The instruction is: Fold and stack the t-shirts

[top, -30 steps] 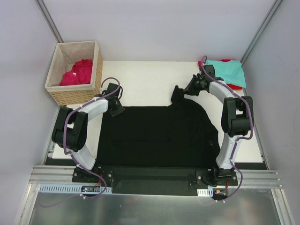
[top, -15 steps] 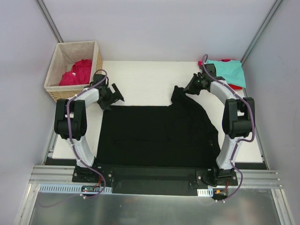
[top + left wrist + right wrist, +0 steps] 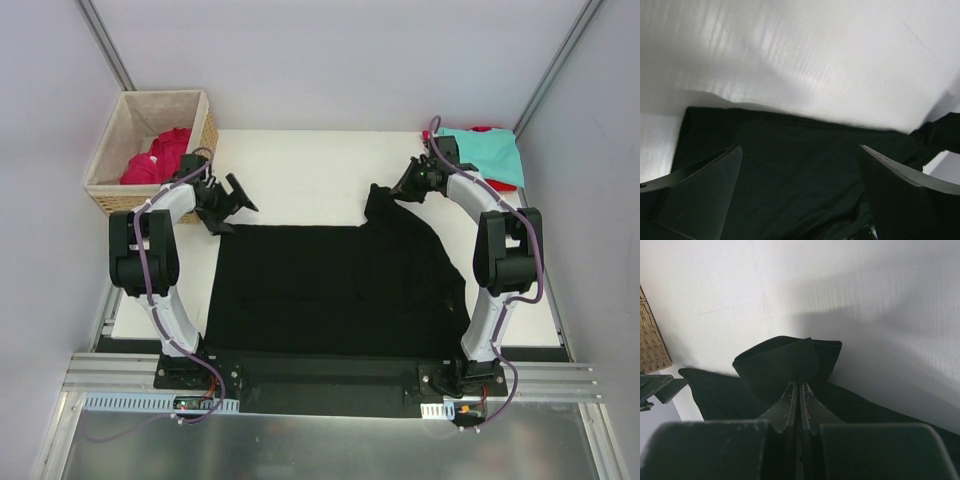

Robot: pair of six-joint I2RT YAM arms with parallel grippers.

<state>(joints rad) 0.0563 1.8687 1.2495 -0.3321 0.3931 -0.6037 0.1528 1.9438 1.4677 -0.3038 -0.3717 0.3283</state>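
Holding red shirts (image 3: 158, 158), our basket (image 3: 108, 192) stands left of the black shirt (image 3: 340, 290); right gripper (image 3: 396, 190) clamps its raised fold, left gripper (image 3: 230, 205) gapes wide.

Top camera hangs above the near edge, looking down on the whole desk (image 3: 300, 160). Left wrist camera, low by the far-left corner, faces right across the black t-shirt (image 3: 790, 170). Right wrist, tight in toward the far-right corner, faces left: same shirt, opposite ends.
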